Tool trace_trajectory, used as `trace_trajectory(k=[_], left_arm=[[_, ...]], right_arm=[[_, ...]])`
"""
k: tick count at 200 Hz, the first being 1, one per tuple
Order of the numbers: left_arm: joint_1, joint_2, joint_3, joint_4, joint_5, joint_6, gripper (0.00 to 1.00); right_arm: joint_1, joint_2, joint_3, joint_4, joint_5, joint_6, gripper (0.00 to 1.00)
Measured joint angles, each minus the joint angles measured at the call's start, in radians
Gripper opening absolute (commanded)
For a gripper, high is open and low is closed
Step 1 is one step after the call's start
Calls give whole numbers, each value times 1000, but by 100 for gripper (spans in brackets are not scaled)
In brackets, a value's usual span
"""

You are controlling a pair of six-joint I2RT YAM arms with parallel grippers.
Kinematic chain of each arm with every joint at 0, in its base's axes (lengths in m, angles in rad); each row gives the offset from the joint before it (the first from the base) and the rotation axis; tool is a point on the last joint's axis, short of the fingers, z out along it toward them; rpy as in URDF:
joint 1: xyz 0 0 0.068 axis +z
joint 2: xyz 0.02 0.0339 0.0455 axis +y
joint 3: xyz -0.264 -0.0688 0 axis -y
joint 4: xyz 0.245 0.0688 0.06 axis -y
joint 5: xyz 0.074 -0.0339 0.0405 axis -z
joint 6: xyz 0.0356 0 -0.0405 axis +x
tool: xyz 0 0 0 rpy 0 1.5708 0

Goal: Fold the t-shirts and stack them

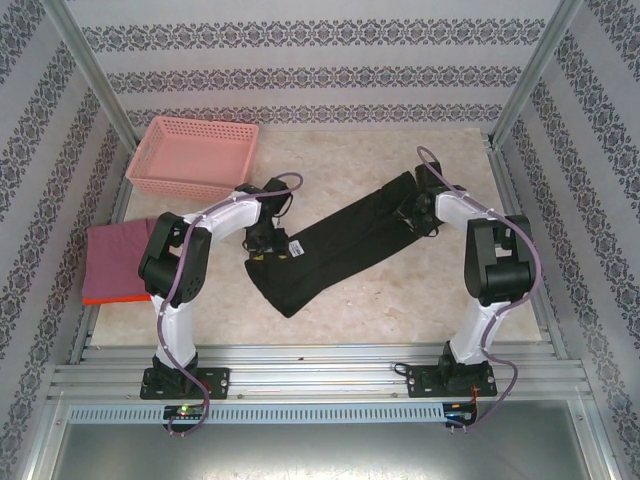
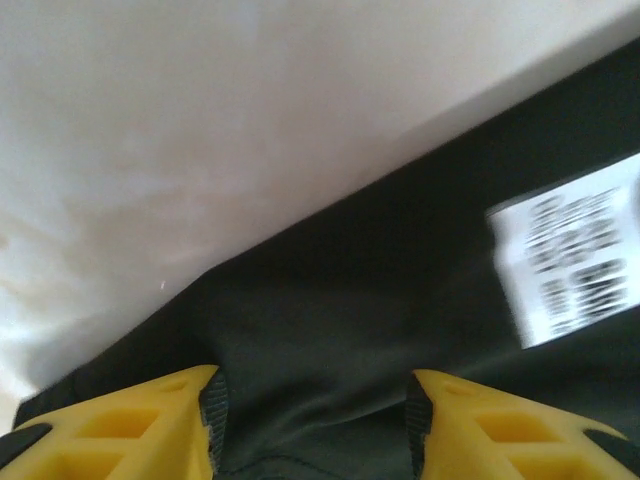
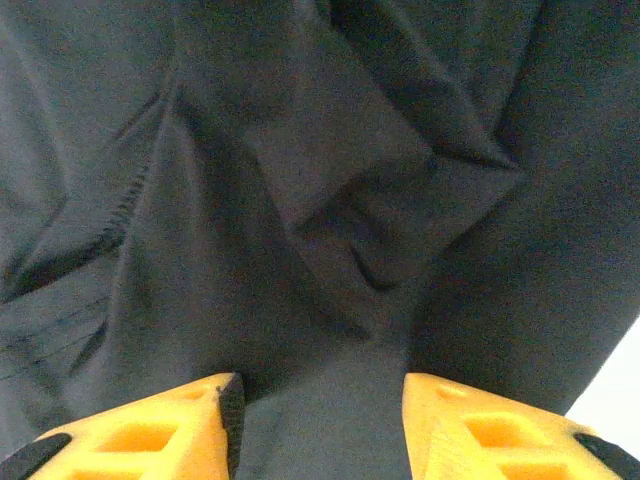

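A black t-shirt, folded into a long strip, lies diagonally across the middle of the table. My left gripper is down on its lower left end, beside a white label. In the left wrist view the yellow fingers stand apart with black cloth between them, the label at the right, and the gripper open. My right gripper is on the strip's upper right end. In the right wrist view it is open astride creased black cloth. A dusty-pink folded t-shirt rests on an orange one at the left edge.
A pink plastic lattice basket stands at the back left, just behind the left arm. Metal frame posts and patterned walls close in the table on three sides. Bare tabletop lies in front of the black strip.
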Motion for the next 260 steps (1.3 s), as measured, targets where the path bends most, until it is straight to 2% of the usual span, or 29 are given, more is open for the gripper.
trace_trajectory(k=[33, 102, 140, 171, 231, 260], left_arm=[[-23, -27, -75, 4, 20, -4, 51], [-143, -68, -142, 4, 69, -2, 52], [-175, -24, -76, -1, 105, 35, 54], [-204, 42, 29, -4, 136, 91, 56], [-253, 74, 80, -3, 161, 169, 61], [-253, 40, 47, 19, 148, 171, 71]], right_arm=[[17, 108, 105, -24, -5, -5, 40], [87, 402, 566, -133, -32, -50, 39], [145, 575, 847, -193, -86, -67, 40], [187, 668, 1001, -217, -138, -80, 41], [214, 717, 1092, -246, -200, -129, 49], [201, 646, 994, -232, -195, -185, 55]])
